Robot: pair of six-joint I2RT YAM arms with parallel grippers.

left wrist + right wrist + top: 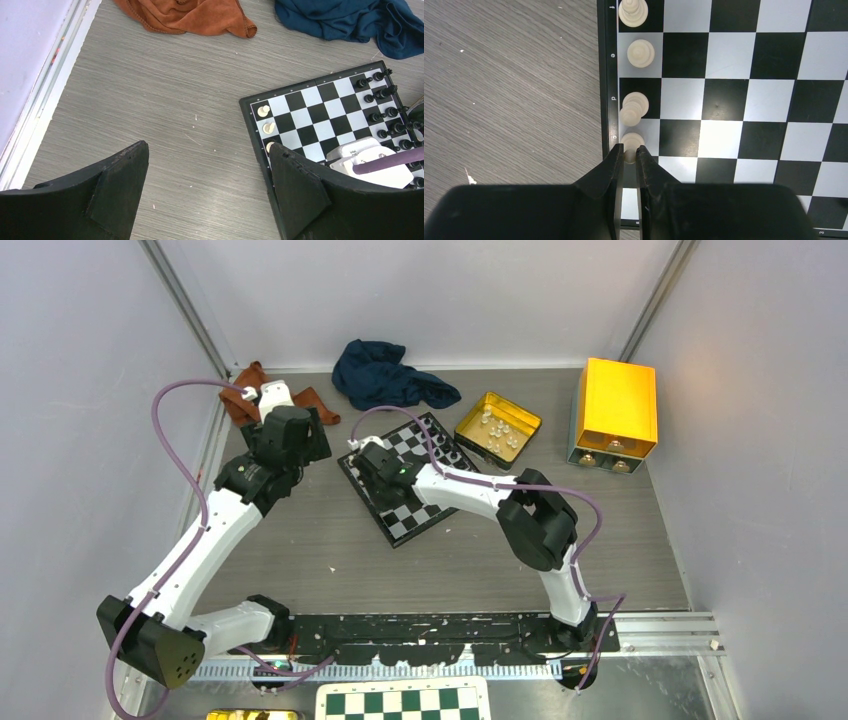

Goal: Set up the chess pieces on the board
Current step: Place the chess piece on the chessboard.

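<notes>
The board (724, 100) fills the right wrist view, with a row of cream-white chess pieces (640, 53) along its left edge. My right gripper (629, 150) is shut on one more white piece (632, 141) on the light square just below that row. Seen from above, that gripper (375, 465) hangs over the board (410, 520). Black pieces (382, 92) line the board's far side in the left wrist view. My left gripper (207, 150) is open over bare table, left of the board (320, 115), with nothing between its fingers.
An open yellow tin (497, 427) holding several white pieces sits right of the board. A yellow box (615, 412) stands at the far right. A blue cloth (385, 375) and an orange cloth (250, 390) lie at the back. A green-and-white checkered sheet (405, 702) lies at the near edge.
</notes>
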